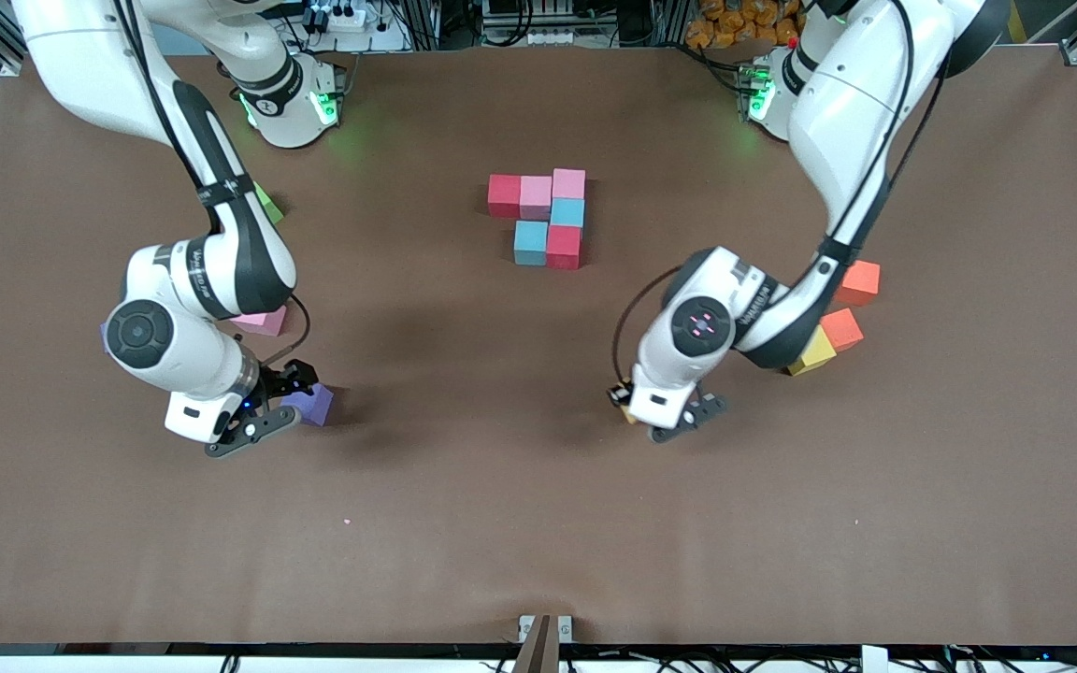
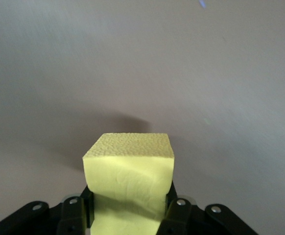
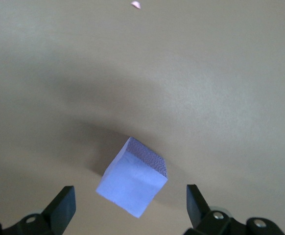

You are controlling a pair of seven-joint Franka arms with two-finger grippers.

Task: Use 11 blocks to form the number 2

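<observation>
I'm clamping my left gripper (image 2: 128, 215) tight on a yellow block (image 2: 130, 171), jaws pressing its two flat side faces, low over bare tabletop (image 1: 538, 523) at about 5 o'clock from the partial number 2 (image 1: 543, 217). The block looks like light matte foam, slightly squashy and grippy, so I'm judging that squeezing parallel faces mid-height is best and slipping is unlikely. My right gripper (image 3: 130, 208) is hanging fully spread and holding nothing, well above the purple block (image 3: 132, 183), which is sitting on the table rotated off square, at 8 o'clock from the build. Six blocks are forming the digit's start near tabletop centre; orange ones (image 1: 852, 304) are waiting at 3 o'clock beside another yellow block (image 1: 812, 355).
</observation>
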